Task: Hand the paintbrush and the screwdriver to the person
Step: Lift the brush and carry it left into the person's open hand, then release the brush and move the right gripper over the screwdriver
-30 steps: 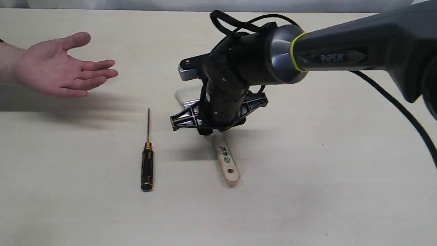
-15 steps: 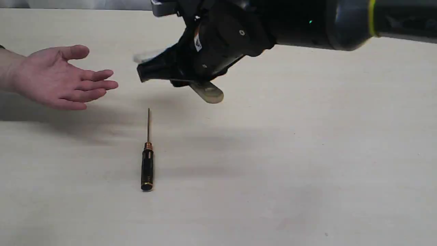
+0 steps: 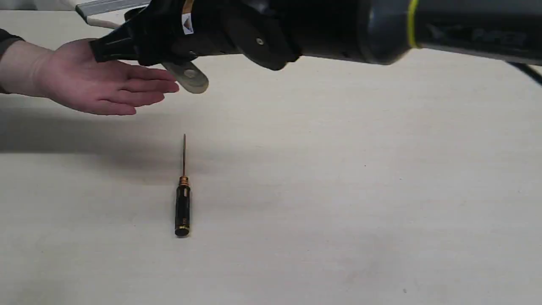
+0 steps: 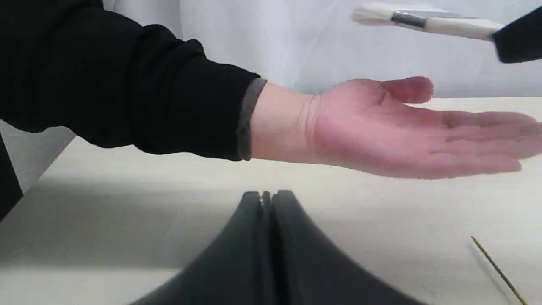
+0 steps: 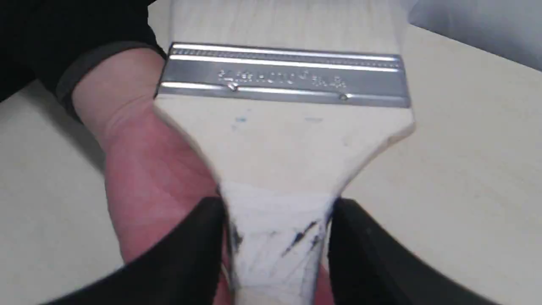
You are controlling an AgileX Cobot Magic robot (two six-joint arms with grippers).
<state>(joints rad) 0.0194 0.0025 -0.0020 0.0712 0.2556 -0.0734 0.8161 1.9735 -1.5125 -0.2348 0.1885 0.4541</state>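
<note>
My right gripper (image 3: 115, 45) is shut on the paintbrush (image 3: 189, 79) and holds it in the air just over the person's open palm (image 3: 97, 84). In the right wrist view, the black fingers (image 5: 199, 245) clamp the brush's wooden handle (image 5: 279, 140), with the silver ferrule and pale bristles beyond and the hand (image 5: 148, 178) underneath. The screwdriver (image 3: 183, 207) lies on the table, black handle towards the front and shaft pointing to the back. My left gripper (image 4: 266, 199) is shut on nothing, well above the table near the person's wrist (image 4: 279, 123). It does not show in the exterior view.
The pale wooden table (image 3: 360, 190) stretches around the screwdriver. My right arm (image 3: 381, 29) spans the top of the exterior view from the right. The person's black sleeve (image 4: 127, 89) fills one side of the left wrist view. A white curtain (image 4: 296, 42) hangs behind.
My right gripper lifted the paintbrush off the table and carried it left, ending above the person's palm. The hand shifted slightly towards the brush. The screwdriver stayed put.
</note>
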